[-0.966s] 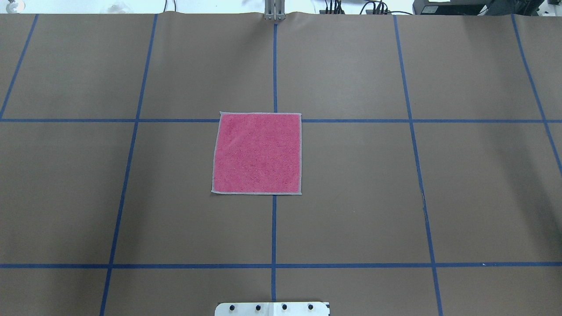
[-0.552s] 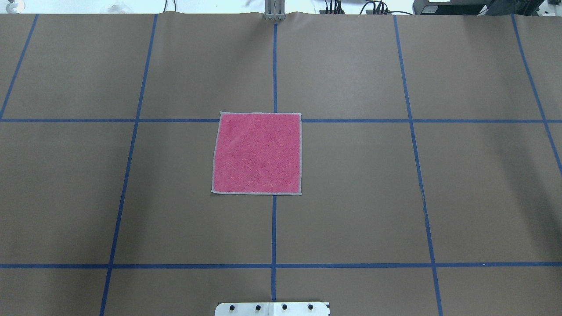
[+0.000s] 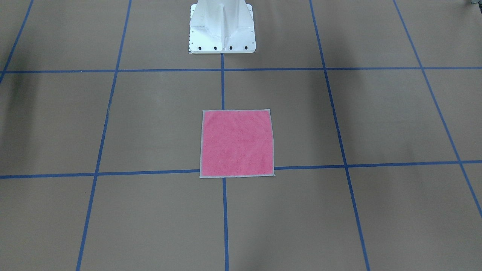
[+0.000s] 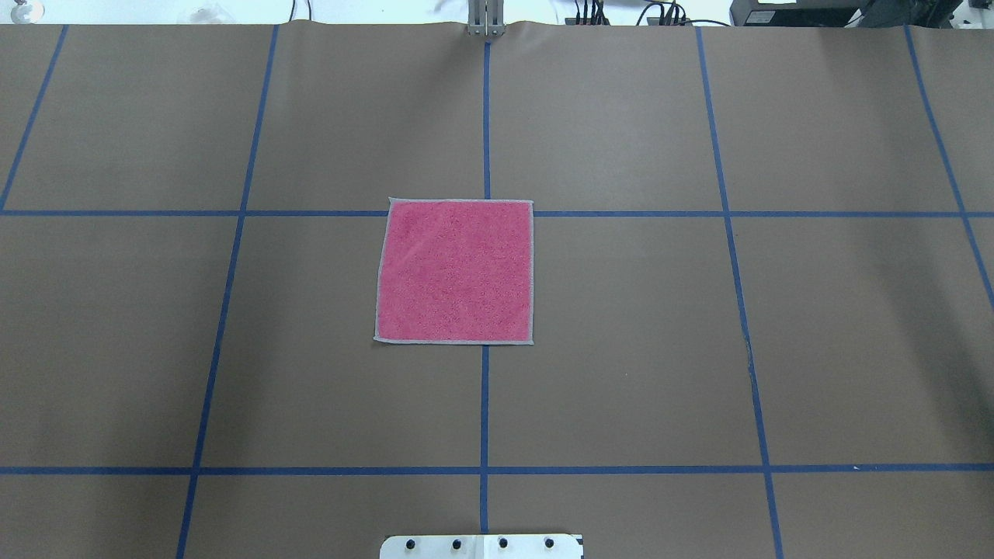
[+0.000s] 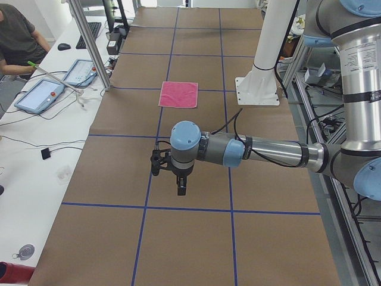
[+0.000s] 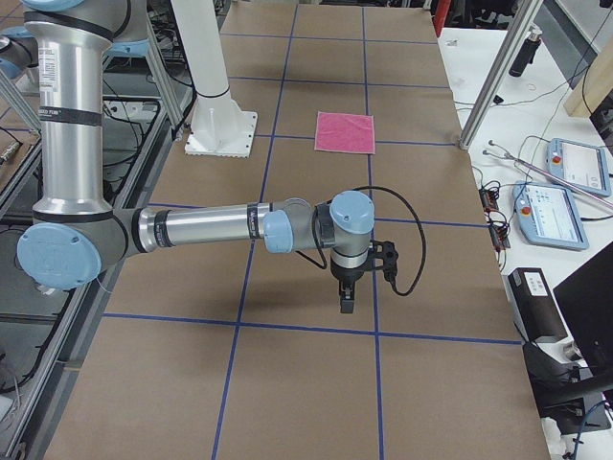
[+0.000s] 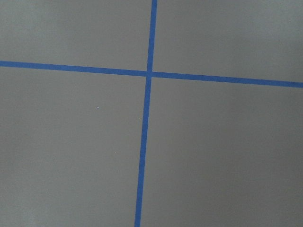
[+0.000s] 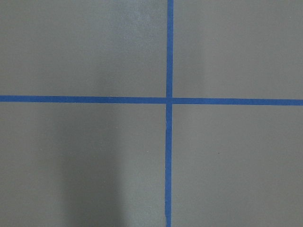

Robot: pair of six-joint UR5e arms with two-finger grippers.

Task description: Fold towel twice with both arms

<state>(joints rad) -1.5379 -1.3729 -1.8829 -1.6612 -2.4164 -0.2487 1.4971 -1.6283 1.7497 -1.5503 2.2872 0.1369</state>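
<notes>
Overhead exterior, towel (image 4: 455,272) flat, edges exposed, fingers (image 5: 181,188) well away, spread cannot tell.

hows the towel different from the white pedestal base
The towel is pink terry with a grey hem; the pedestal base is white with dark bolts. The towel lies flat on the table; the pedestal base rises as a column. The towel sits mid-table; the pedestal base stands at the robot's side. Both straddle the same central blue tape line.
</notes>
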